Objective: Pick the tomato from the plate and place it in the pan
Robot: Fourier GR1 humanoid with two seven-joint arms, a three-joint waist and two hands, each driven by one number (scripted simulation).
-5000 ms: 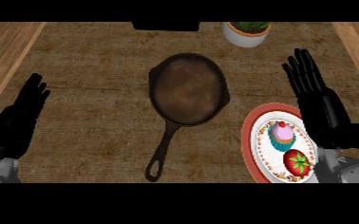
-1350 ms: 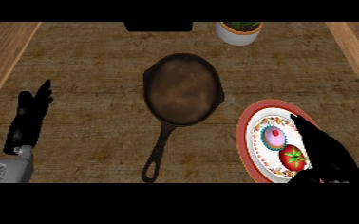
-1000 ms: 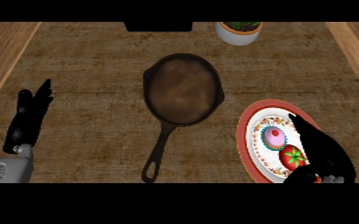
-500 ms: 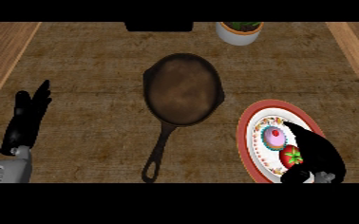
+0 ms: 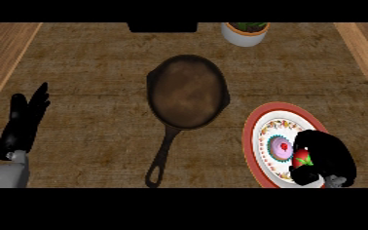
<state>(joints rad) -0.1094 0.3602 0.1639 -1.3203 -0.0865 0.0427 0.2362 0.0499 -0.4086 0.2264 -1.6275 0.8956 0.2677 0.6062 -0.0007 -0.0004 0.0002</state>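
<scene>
Right hand point(image 5: 327, 156) curls round tomato point(image 5: 302, 159), lower right, on plate point(image 5: 253, 126), ready to lift; pan point(image 5: 188, 91) sits centre, empty, awaiting it; left hand point(image 5: 23, 122) rests with fingers straight, left edge.

Red tomato point(image 5: 302, 157) with green top, red-rimmed floral-patterned plate point(image 5: 253, 126), dark brown pan point(image 5: 187, 97), black hands.

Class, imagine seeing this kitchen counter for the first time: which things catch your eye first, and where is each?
The dark pan lies mid-counter, its handle pointing toward the near edge. At lower right, the right robot hand curls round the red tomato on the red-rimmed plate, beside a pink cupcake. The left robot hand rests open at the left edge.
</scene>
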